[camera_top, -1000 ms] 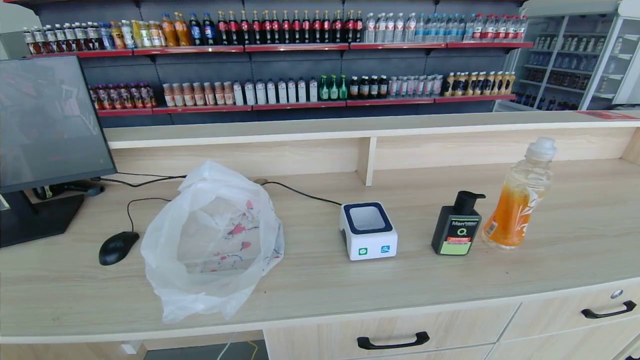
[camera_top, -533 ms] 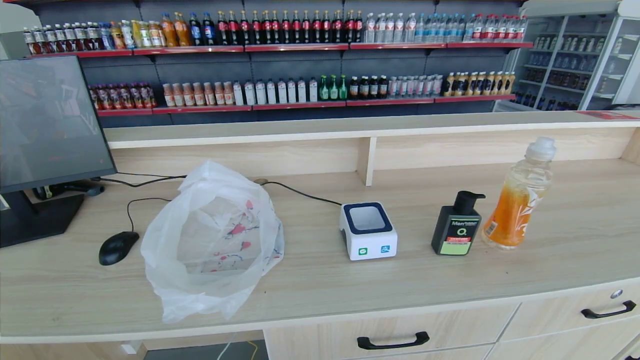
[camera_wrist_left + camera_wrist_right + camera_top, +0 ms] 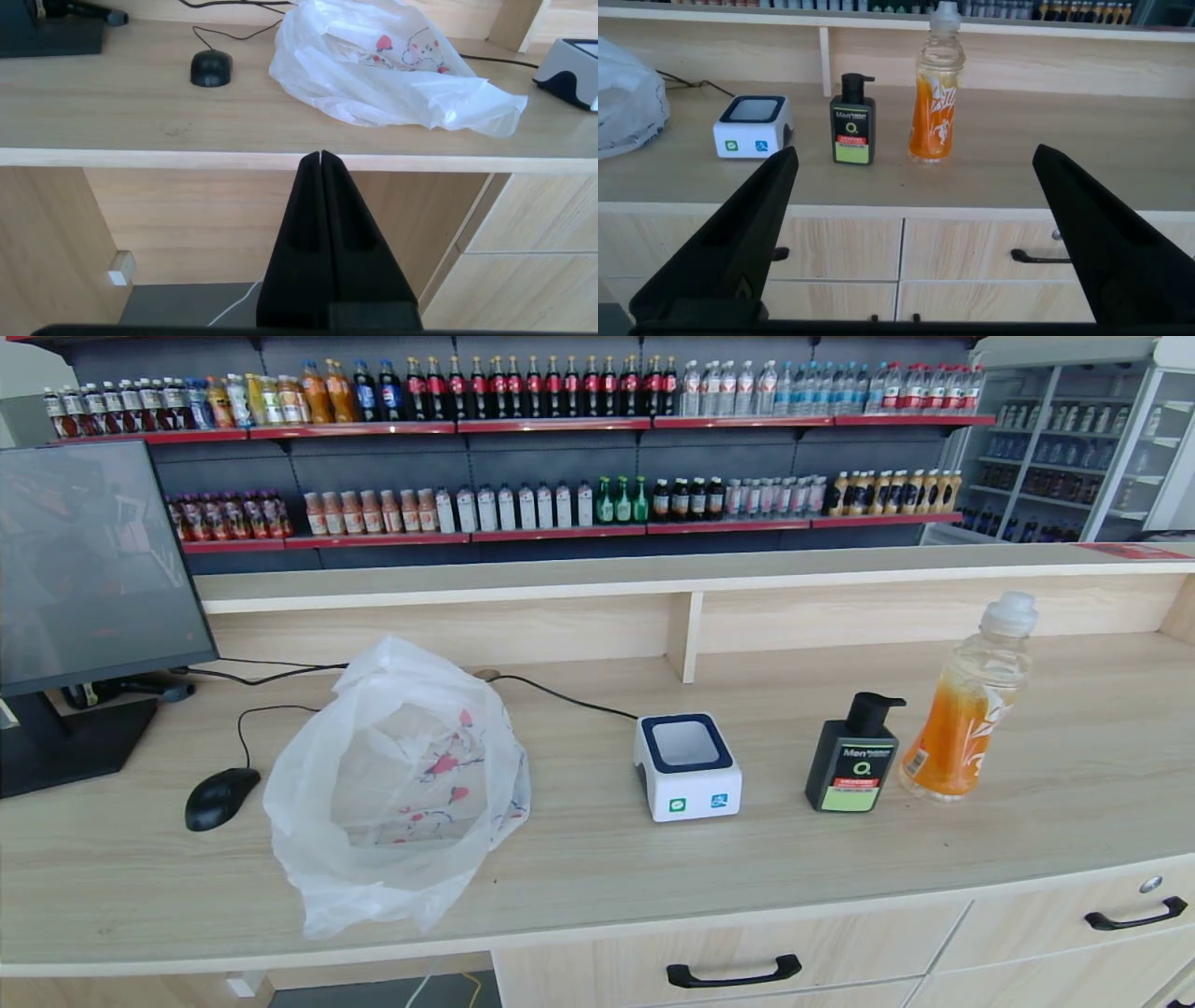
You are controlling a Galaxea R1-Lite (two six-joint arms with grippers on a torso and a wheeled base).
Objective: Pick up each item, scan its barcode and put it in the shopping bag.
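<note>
Left gripper together, right gripper apart; at three o'clock from the bag stand scanner, pump bottle, then juice.

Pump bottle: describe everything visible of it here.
The pump bottle is flat-sided and black, plastic by its look, with a black pump head whose spout points toward the robot's right. Its front label is dark above, with a red band and a green panel below. It stands upright on the counter, between the scanner and the juice bottle, close to the latter but apart. Nothing grips it.
</note>
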